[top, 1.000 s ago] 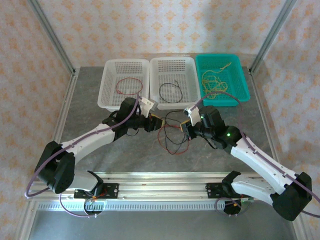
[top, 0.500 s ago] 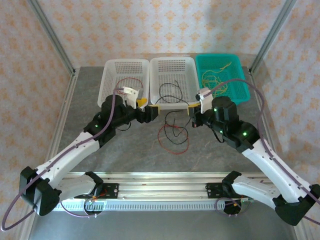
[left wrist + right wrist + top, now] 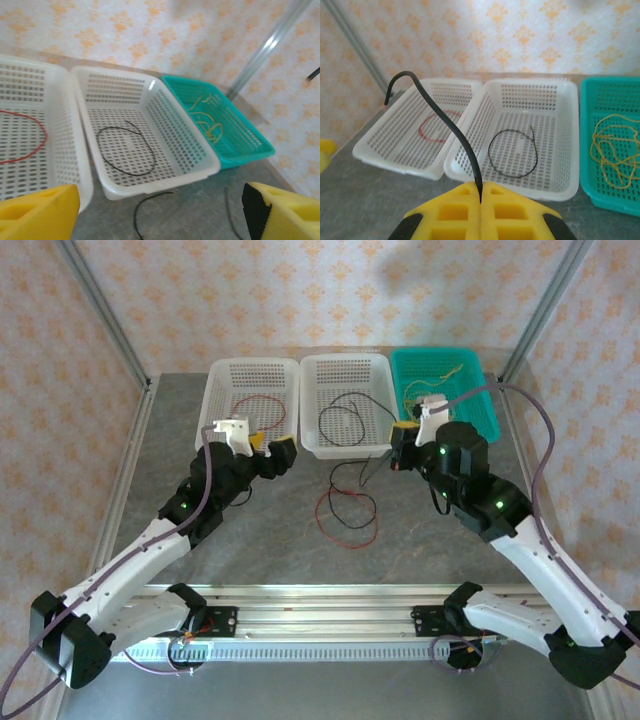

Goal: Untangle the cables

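Near the middle of the tabletop [image 3: 200, 560] lie tangled red and black cables [image 3: 345, 515]. One black cable [image 3: 468, 152] slants up from them toward the far right corner, pinched tight in the right claw [image 3: 480, 190]. The left claw [image 3: 272, 447] gapes wide, empty. Grey mottled surface, patterned wallpaper [image 3: 300, 290] behind.

On the grey table [image 3: 172, 425], left white plastic basket [image 3: 255, 363] holds a red wire loop [image 3: 45, 136], middle white basket [image 3: 345, 359] a black wire loop [image 3: 98, 141], right teal basket [image 3: 489, 412] yellow wires [image 3: 207, 125]; tangled red-and-black cables [image 3: 344, 502] lie before the middle one.
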Action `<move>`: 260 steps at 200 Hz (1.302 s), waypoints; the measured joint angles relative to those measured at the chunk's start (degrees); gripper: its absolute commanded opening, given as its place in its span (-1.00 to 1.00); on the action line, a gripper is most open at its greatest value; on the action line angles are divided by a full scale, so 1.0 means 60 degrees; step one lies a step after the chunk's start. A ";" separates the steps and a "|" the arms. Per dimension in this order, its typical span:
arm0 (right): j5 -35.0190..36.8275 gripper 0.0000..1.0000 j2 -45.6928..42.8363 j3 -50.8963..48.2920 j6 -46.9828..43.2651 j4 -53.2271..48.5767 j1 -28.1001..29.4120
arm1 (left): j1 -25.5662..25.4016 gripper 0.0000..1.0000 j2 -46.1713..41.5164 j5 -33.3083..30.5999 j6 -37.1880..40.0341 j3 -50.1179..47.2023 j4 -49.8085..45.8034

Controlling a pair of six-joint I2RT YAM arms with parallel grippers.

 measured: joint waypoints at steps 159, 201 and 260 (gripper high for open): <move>0.1155 -1.00 0.5286 0.3610 0.1752 0.2280 -0.0933 | 0.0594 0.70 0.3311 -0.0386 -0.0517 0.2452 0.1053; 0.1078 -1.00 0.6812 0.4696 0.2120 0.2306 -0.1213 | 0.0608 0.70 0.4171 -0.0339 -0.0503 0.3151 0.1169; 0.0109 -1.00 0.9384 0.6728 0.2838 0.2138 -0.1949 | 0.0612 0.73 0.5260 0.0353 -0.0474 0.3632 0.1341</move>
